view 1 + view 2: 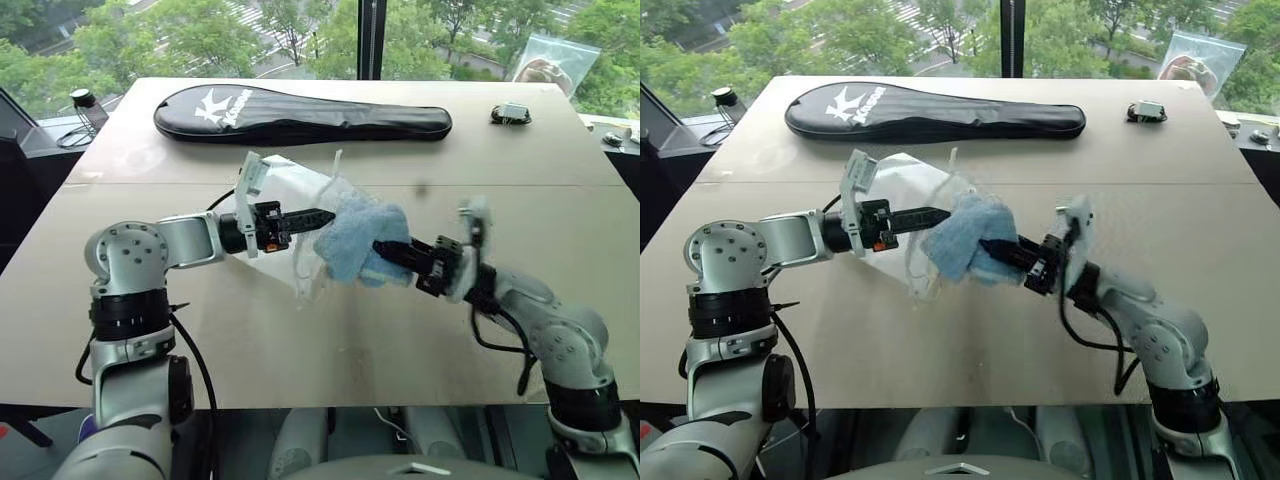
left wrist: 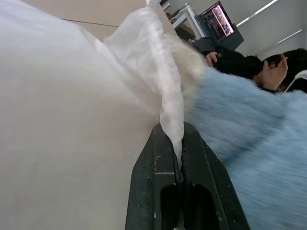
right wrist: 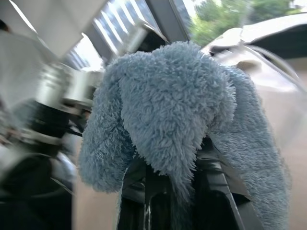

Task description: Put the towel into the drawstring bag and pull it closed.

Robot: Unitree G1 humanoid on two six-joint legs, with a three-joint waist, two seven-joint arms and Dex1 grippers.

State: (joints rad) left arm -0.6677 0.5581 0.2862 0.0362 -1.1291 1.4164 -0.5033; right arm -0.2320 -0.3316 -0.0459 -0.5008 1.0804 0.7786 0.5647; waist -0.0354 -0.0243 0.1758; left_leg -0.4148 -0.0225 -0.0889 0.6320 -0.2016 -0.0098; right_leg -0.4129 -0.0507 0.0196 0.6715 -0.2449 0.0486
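Towel [image 1: 362,240] not yet in the bag [image 1: 290,195]. Both held above the desk [image 1: 300,340], towel bunched right at the bag's mouth, touching it. Left gripper [image 1: 322,216]: jaws clamped on the bag's rim. Right gripper [image 1: 385,247]: jaws clamped on the towel. Left to do: push towel inside, pull cords shut. Black racket case [image 1: 300,115] lies well behind. Nothing blocks.

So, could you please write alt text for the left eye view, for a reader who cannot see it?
Above a tan table, the left gripper pinches the edge of a translucent drawstring bag while the right gripper holds a light-blue towel at the bag's mouth. A long black racket case lies at the table's far side.
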